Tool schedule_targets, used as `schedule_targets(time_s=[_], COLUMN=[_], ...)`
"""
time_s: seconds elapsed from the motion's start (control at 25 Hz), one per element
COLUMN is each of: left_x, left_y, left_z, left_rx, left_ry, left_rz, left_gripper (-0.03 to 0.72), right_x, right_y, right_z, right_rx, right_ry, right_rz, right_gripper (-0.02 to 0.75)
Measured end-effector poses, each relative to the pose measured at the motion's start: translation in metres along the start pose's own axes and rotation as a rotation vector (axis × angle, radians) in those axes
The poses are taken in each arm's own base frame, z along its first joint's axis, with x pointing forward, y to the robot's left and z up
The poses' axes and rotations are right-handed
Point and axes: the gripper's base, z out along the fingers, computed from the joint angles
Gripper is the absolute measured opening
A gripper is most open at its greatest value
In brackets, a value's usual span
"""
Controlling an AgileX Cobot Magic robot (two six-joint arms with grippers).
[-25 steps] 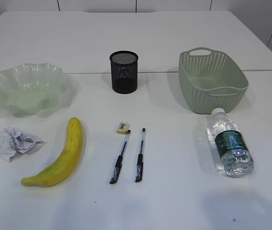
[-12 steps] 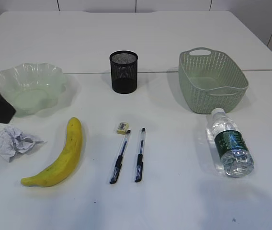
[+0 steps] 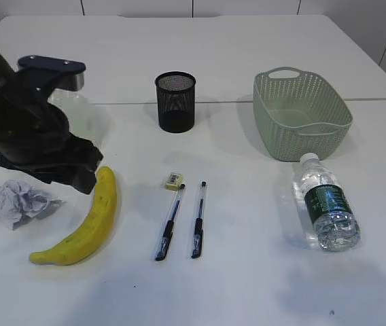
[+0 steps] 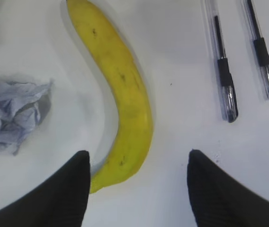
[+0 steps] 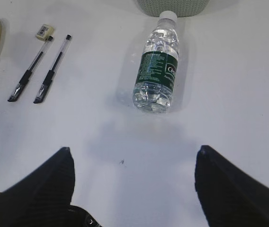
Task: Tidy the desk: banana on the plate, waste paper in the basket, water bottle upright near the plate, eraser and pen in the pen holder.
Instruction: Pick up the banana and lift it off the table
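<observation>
The yellow banana [image 3: 84,224] lies on the table between the crumpled waste paper [image 3: 16,202] and two pens [image 3: 170,221]. A small eraser [image 3: 174,180] sits at the far end of the left pen. My left arm [image 3: 37,136] hangs over the plate [image 3: 88,115] and hides most of it. The left gripper [image 4: 137,161] is open above the table, with the banana [image 4: 125,90] ending beside its left finger and the paper [image 4: 11,113] further left. The water bottle [image 3: 325,210] lies on its side. My right gripper [image 5: 133,153] is open and empty, short of the bottle [image 5: 157,71].
The black mesh pen holder [image 3: 175,102] stands at the back centre. A green woven basket [image 3: 300,122] sits at the back right, just beyond the bottle's cap. A seam between two tables runs behind the holder.
My left arm has swung in from the left edge to hang over the plate and the banana's far end. The objects on the table have stayed put.
</observation>
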Motion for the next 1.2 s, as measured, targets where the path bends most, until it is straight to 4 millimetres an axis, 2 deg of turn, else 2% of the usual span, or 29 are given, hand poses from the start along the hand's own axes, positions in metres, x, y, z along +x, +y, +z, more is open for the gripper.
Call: schedule_targets(time_s=[0.28,0.44,0.92,1.08,1.2], left_x=[-0.007,-0.007,-0.037,-0.037,-0.035], left_y=[-0.002,-0.002,-0.007,-0.006,0.004], left_z=[0.056,0.077,0.106,0.111,0.113], left_rx=[-0.007,-0.01,-0.016,-0.026,-0.048], left_ry=[0.039,0.053,0.071,0.097,0.127], left_rz=[-0.093,-0.132,-0.165,-0.19,-0.263], left_gripper=[0.447,0.447,0.451,0.451,0.452], right_x=[-0.001,-0.001,-0.001,-0.001,-0.001], right_y=[-0.001,-0.001,-0.001,-0.001,-0.001], right_z=[0.004,0.004,0.004,0.004,0.004], right_rx=[-0.002,-0.002,-0.002,-0.002,-0.002], right_ry=[0.022,0.022,0.022,0.022,0.022], right_rz=[0.006,0.006,0.006,0.006,0.006], right_gripper=[0.585,0.585,0.585,0.584,0.585])
